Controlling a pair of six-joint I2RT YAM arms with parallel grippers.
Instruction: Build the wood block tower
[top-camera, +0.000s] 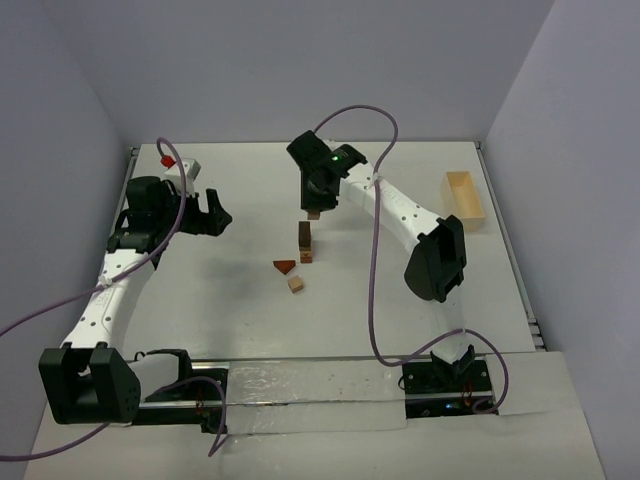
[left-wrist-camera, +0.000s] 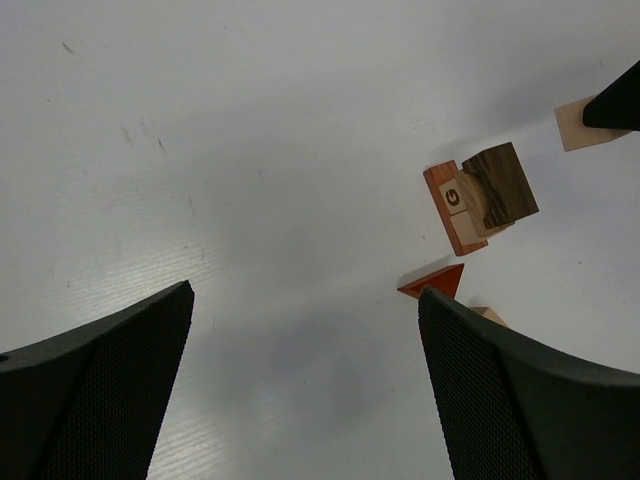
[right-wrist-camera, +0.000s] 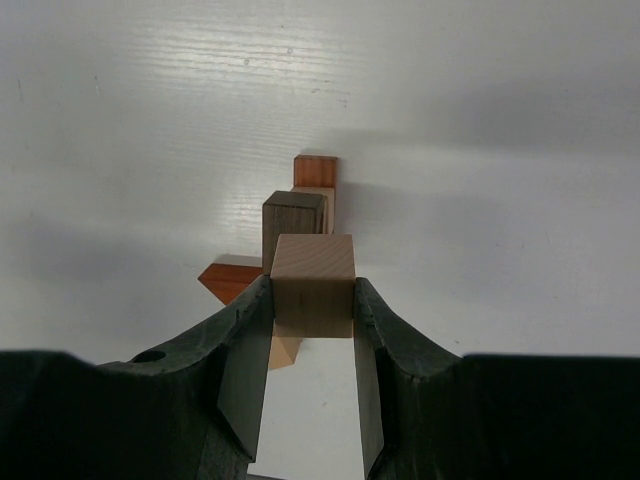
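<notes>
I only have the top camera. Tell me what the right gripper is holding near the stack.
Observer: The right wrist view shows the right gripper shut on a pale tan cube, one finger against each side face.
Operator: Now describe the top of the wood block tower.
Observer: In the left wrist view, a dark brown block tops it. A pale face marked G shows just below that block, beside a reddish bar.

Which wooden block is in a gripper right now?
The pale tan wooden cube, pinched by the right gripper; the dark brown block, reddish-orange wedge and the others lie ungripped.
</notes>
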